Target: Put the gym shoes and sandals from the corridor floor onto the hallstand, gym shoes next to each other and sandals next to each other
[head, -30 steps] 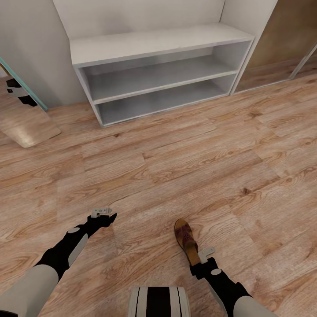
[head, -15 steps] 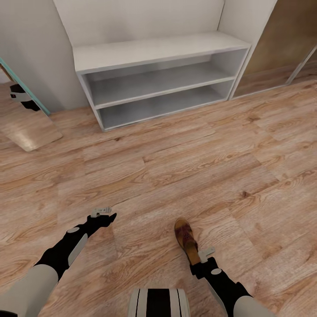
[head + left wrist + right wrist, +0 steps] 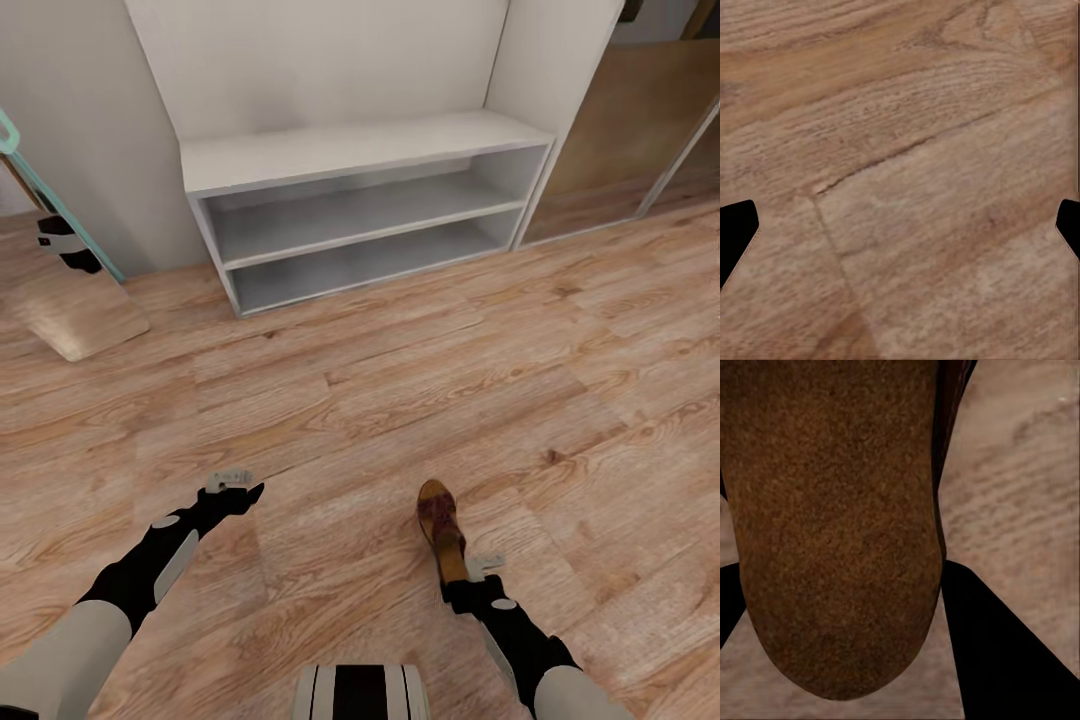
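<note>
- We judge the task to be at an early stage: our right hand (image 3: pixel 462 570) is pinching one sandal (image 3: pixel 441 525) by its heel end, and the sandal points ahead toward the hallstand (image 3: pixel 365 160).
- The hallstand stands well apart from us across the corridor floor (image 3: pixel 400 380), against the white wall. Its top and the two open shelves (image 3: pixel 360 215) carry no footwear that we can see, so nothing looks placed yet.
- From these views, this sandal is yet to be set on the rack, and its partner and the two gym shoes are yet to be fetched and paired side by side.
- Our left hand (image 3: pixel 235 484) hangs over bare floor, its fingers spread wide at the edges of the left wrist view, carrying nothing.
- The sandal is slim and flat, dark brown on the straps with a tan footbed; in the right wrist view its grainy brown surface (image 3: pixel 832 525) sits between the dark fingers (image 3: pixel 997 645).
- Whether the sandal is lifted clear of the floor or touching it, we cannot tell.
</note>
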{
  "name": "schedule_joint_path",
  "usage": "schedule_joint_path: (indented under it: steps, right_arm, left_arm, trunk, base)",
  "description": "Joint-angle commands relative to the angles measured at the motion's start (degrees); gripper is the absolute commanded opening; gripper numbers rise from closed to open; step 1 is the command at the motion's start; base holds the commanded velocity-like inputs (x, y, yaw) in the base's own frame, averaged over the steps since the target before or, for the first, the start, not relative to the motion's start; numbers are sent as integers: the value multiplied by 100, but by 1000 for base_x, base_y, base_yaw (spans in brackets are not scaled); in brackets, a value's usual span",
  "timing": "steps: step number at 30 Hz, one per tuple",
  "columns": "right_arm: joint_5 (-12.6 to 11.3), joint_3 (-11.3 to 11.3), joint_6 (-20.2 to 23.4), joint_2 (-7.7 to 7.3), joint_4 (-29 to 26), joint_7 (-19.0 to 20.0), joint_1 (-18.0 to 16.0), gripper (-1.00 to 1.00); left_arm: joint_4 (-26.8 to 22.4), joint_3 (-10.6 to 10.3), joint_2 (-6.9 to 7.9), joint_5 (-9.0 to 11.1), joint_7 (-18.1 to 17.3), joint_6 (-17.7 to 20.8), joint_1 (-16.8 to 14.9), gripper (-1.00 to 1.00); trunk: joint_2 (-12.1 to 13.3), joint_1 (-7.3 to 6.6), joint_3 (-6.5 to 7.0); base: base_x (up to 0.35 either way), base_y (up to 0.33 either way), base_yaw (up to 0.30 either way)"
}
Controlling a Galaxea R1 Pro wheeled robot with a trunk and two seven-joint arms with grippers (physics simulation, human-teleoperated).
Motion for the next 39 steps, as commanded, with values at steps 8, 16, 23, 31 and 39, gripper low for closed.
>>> schedule_joint_path:
  steps: [8,16,23,31,39]
  right_arm:
    - [30,-39,503,35,-2356,4,4,-100]
    - [24,-30,1442,54,-4227,4,4,-100]
    - [26,-29,1662,57,-4501,4,4,-100]
    - [29,-29,1681,57,-4536,4,4,-100]
    - [29,-29,1681,57,-4539,4,4,-100]
  left_arm:
    - [-2,-23,-13,67,-8,35,-1,100]
    - [-15,-23,-40,81,-8,229,-1,100]
    - [-210,-44,-44,78,-8,575,-1,100]
    - [-224,-57,-37,83,-8,612,3,100]
    - [-215,-66,-44,92,-8,613,15,100]
  trunk:
    - [10,-21,174]
    - [21,-42,352]
    - [30,-60,556]
    - [41,-80,807]
    - [51,-101,1060]
  base:
    - [0,0,0]
    - [0,0,0]
    - [0,0,0]
    - [0,0,0]
    - [0,0,0]
